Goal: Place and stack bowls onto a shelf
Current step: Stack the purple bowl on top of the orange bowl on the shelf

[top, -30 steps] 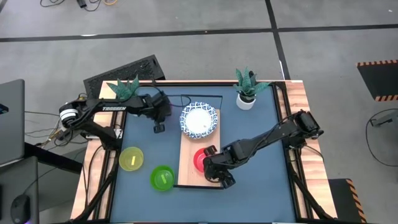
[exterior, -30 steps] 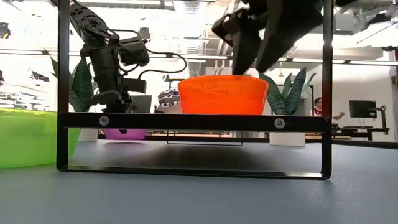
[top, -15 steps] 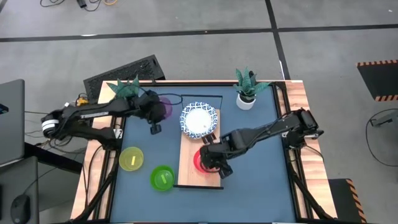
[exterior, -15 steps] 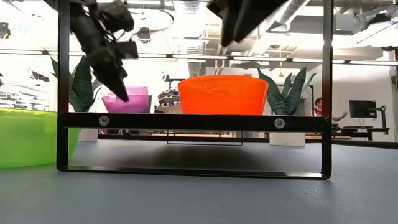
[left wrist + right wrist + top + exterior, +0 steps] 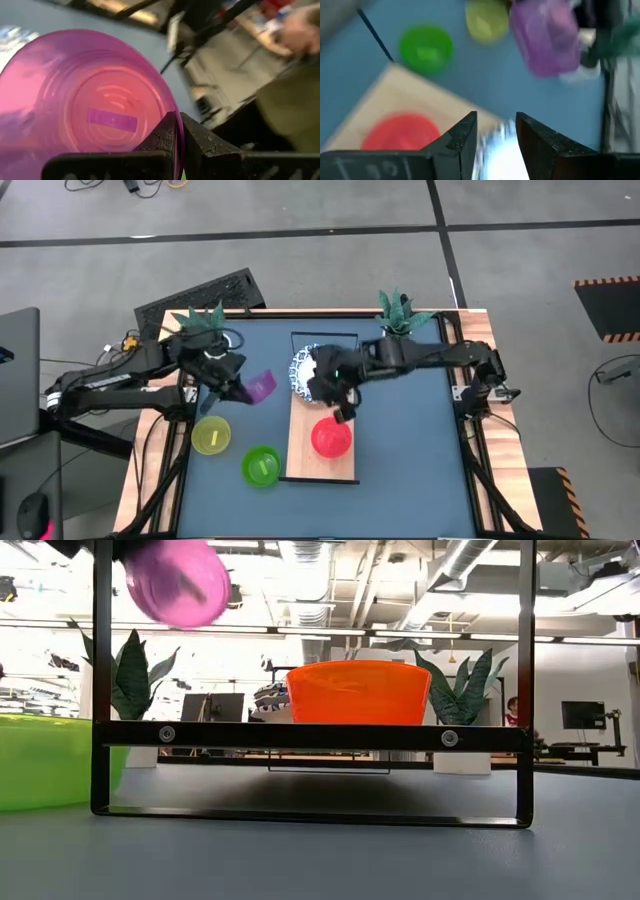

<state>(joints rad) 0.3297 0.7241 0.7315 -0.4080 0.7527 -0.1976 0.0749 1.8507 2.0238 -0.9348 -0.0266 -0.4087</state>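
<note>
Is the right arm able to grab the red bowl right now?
Probably yes. The right gripper hangs open above the white bowl, just beside the red bowl on the shelf. Nothing covers the red bowl, and the left gripper holds the purple bowl off to the side.

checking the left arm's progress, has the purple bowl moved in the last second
Yes. The purple bowl, gripped by the left gripper, has come off the table by the plant toward the shelf.

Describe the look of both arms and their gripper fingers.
Both arms are dark, slim and jointed. The left arm carries pale lettering too small to read. Left gripper fingers are black, rough-textured wedges pressed together. Right gripper fingers are dark, flat-faced blocks with a gap between.
</note>
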